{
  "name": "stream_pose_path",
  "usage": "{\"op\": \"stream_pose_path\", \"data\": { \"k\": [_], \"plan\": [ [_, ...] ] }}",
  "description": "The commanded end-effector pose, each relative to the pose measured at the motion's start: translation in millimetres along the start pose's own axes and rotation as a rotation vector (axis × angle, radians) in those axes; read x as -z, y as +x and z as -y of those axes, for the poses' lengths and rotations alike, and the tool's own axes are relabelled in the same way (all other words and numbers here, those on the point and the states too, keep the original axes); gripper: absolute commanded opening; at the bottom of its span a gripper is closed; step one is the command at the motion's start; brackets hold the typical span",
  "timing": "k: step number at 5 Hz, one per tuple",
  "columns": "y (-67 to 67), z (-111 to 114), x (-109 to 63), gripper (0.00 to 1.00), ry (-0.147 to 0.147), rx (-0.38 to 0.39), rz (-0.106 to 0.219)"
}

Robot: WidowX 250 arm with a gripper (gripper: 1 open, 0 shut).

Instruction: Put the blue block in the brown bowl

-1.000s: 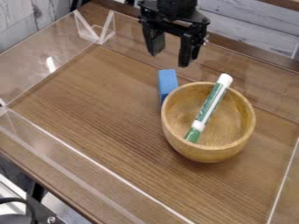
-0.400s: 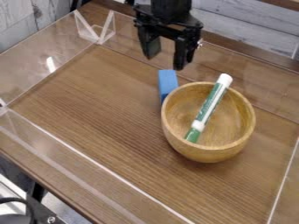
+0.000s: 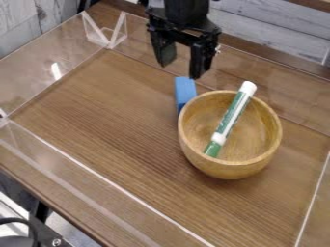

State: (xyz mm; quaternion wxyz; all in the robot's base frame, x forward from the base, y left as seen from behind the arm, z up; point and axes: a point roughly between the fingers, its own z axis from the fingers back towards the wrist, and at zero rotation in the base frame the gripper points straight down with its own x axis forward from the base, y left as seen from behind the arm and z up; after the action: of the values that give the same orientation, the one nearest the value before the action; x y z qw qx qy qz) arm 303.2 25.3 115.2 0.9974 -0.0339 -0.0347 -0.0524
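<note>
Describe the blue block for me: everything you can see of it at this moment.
The blue block is a small, plain, medium-blue rectangular piece with flat faces, its top lighter than its side. It lies flat on the wooden table, just up and left of the brown bowl; its lower right end reaches the bowl's rim, though contact cannot be confirmed. It is outside the bowl. The gripper hangs above it with jaws open, not touching it.

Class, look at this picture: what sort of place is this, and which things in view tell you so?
Probably a robot test bench in a lab: a wooden tabletop fenced by clear plastic walls, an open gripper hanging over it, and simple props, a blue block and a brown bowl holding a tube.
</note>
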Motion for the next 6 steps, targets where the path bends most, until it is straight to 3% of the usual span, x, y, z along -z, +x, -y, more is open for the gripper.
{"op": "stream_pose_path", "data": {
  "k": [1,6],
  "plan": [
    [4.5,-4.3,-8.6,1.0,0.008,-0.003,0.047],
    [7.1,-8.5,10.4,1.0,0.002,-0.004,0.052]
  ]
}}
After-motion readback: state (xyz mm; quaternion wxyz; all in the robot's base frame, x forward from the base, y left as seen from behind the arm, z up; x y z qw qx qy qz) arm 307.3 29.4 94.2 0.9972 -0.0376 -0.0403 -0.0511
